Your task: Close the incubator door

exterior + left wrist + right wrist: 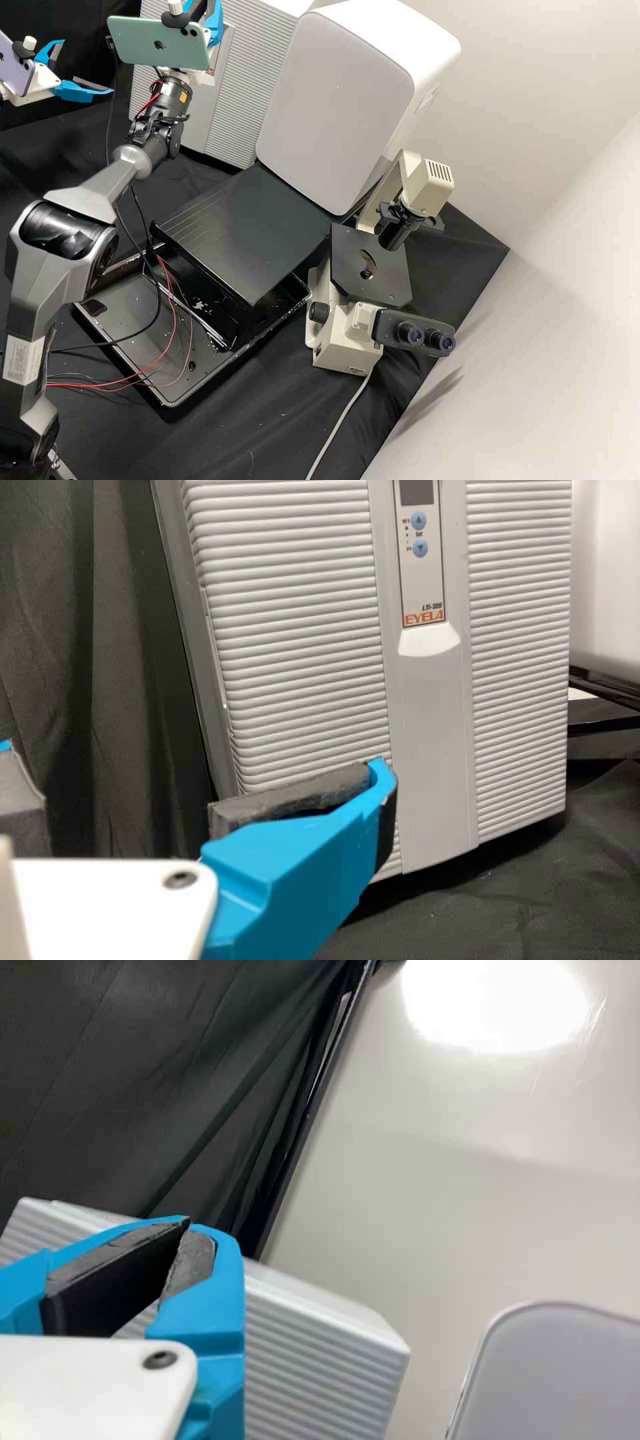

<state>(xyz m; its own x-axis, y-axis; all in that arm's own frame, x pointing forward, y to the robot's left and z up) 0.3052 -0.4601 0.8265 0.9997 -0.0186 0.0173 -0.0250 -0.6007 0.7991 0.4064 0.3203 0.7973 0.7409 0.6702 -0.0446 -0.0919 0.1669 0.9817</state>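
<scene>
The right end effector [188, 1228], its fingertips brought together with nothing between them, hangs in front of the ribbed incubator, while the left end effector [87, 66] is spread wide and empty at the far left. The incubator door [430, 725] lies to the right of the left one and just beyond the right one, at the far side of the surface [260, 400]. It looks flush or nearly so, though whether it has fully latched cannot be told. The task therefore seems to be at its last step: checking the fit, with a gentle push by the closed tips near the door's free edge if any gap remains, then backing both arms off. Farther right stands a rounded white machine [333, 100], with a microscope [347, 333] on its near side.
</scene>
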